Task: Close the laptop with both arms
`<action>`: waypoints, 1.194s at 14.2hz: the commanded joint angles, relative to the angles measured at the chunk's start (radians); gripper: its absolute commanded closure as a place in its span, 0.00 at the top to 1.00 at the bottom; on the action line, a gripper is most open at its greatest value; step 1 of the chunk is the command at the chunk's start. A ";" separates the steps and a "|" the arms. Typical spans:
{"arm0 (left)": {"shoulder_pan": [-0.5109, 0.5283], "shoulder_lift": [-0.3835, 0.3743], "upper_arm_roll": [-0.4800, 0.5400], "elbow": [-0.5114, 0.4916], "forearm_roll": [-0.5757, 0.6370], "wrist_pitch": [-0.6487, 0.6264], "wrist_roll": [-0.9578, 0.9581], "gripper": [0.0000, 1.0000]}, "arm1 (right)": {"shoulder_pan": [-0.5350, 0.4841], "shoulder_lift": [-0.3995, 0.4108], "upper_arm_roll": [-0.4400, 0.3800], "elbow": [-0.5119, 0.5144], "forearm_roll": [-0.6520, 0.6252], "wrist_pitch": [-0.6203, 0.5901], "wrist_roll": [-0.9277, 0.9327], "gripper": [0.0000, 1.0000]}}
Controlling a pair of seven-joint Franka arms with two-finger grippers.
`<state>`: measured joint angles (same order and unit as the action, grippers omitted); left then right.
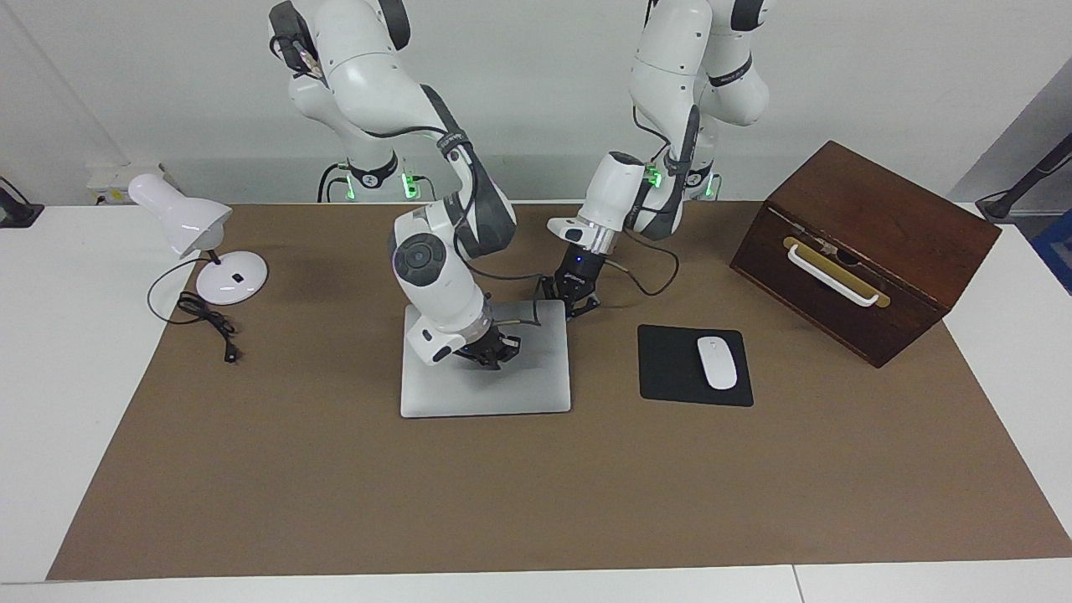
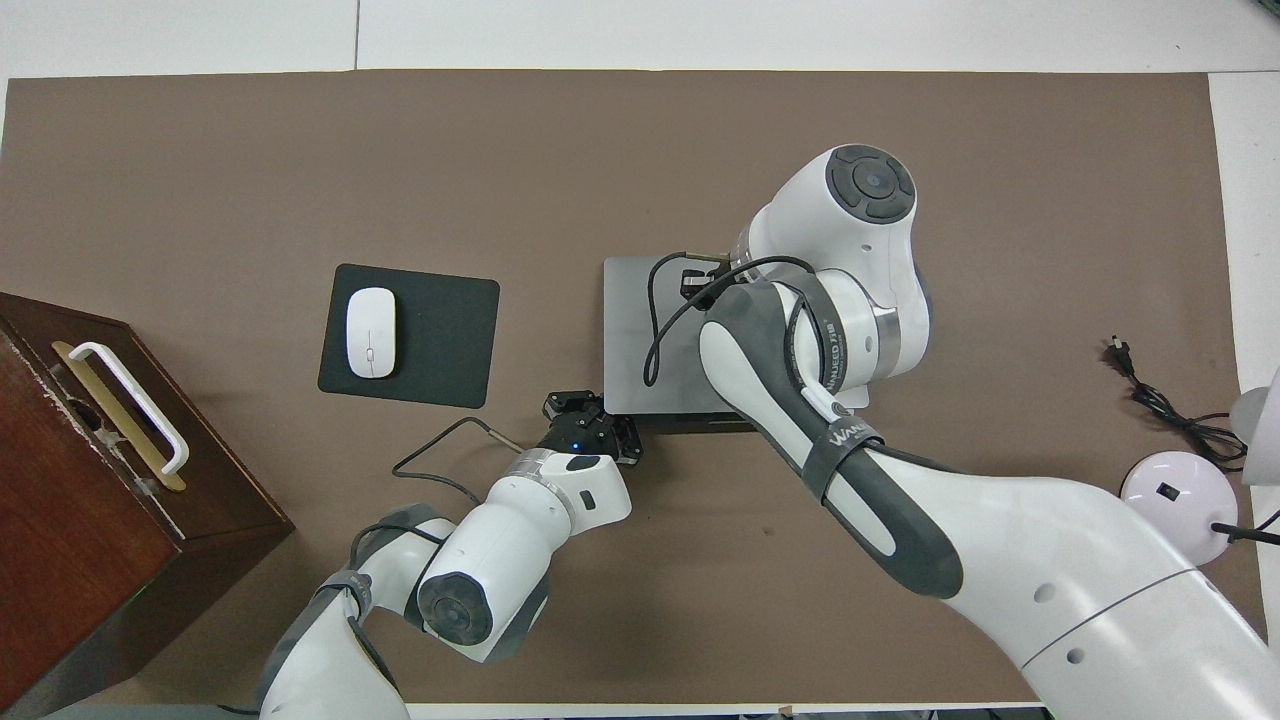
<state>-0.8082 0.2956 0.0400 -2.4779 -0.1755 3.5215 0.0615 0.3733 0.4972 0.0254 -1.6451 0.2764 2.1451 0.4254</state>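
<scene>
The silver-grey laptop lies in the middle of the brown mat, its lid pressed almost flat. In the overhead view only a thin dark strip of the laptop base shows along the edge nearest the robots. My right gripper is shut and rests on top of the lid near its middle; from above the right gripper is mostly covered by its own arm. My left gripper is shut and sits at the laptop's corner nearest the robots, toward the left arm's end; overhead, the left gripper touches that corner.
A black mousepad with a white mouse lies beside the laptop toward the left arm's end. A brown wooden box with a white handle stands past it. A white desk lamp and its cable sit at the right arm's end.
</scene>
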 commanded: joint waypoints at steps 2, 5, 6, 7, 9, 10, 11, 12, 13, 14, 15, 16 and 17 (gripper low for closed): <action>-0.019 0.017 0.014 -0.070 0.010 -0.024 0.004 0.00 | -0.017 -0.031 0.001 -0.006 0.024 -0.019 -0.017 0.00; -0.019 0.019 0.014 -0.070 0.010 -0.024 0.003 0.00 | -0.039 -0.070 -0.010 0.080 0.007 -0.181 -0.016 0.00; -0.019 0.017 0.014 -0.070 0.010 -0.024 0.003 0.00 | -0.062 -0.109 -0.013 0.083 0.003 -0.229 -0.020 0.00; -0.019 0.017 0.014 -0.070 0.010 -0.024 0.003 0.00 | -0.100 -0.155 -0.013 0.084 -0.011 -0.272 -0.043 0.00; -0.019 0.017 0.014 -0.070 0.010 -0.024 0.003 0.00 | -0.163 -0.222 -0.013 0.082 -0.066 -0.358 -0.169 0.00; -0.017 0.017 0.014 -0.070 0.010 -0.024 0.001 0.00 | -0.201 -0.250 -0.013 0.082 -0.095 -0.391 -0.241 0.00; -0.017 0.017 0.014 -0.070 0.010 -0.024 -0.002 0.00 | -0.240 -0.279 -0.012 0.082 -0.114 -0.424 -0.305 0.00; -0.017 0.017 0.014 -0.070 0.010 -0.026 -0.006 0.00 | -0.266 -0.310 -0.013 0.079 -0.132 -0.448 -0.360 0.00; -0.012 0.017 0.014 -0.070 0.010 -0.026 -0.008 0.00 | -0.292 -0.339 -0.013 0.077 -0.164 -0.471 -0.408 0.00; -0.011 0.017 0.014 -0.069 0.010 -0.027 -0.012 0.00 | -0.321 -0.363 -0.012 0.077 -0.204 -0.487 -0.463 0.00; -0.009 0.017 0.014 -0.065 0.010 -0.027 -0.014 0.00 | -0.349 -0.388 -0.013 0.071 -0.229 -0.488 -0.518 0.00; -0.008 0.017 0.014 -0.067 0.010 -0.027 -0.017 0.00 | -0.378 -0.411 -0.012 0.062 -0.244 -0.490 -0.575 0.00; -0.008 0.016 0.012 -0.067 0.010 -0.029 -0.017 0.00 | -0.404 -0.431 -0.013 0.053 -0.255 -0.493 -0.615 0.00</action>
<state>-0.8082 0.2956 0.0402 -2.4779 -0.1755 3.5216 0.0586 0.0200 0.1221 -0.0012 -1.5441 0.0547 1.6501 -0.1005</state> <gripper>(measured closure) 0.991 0.991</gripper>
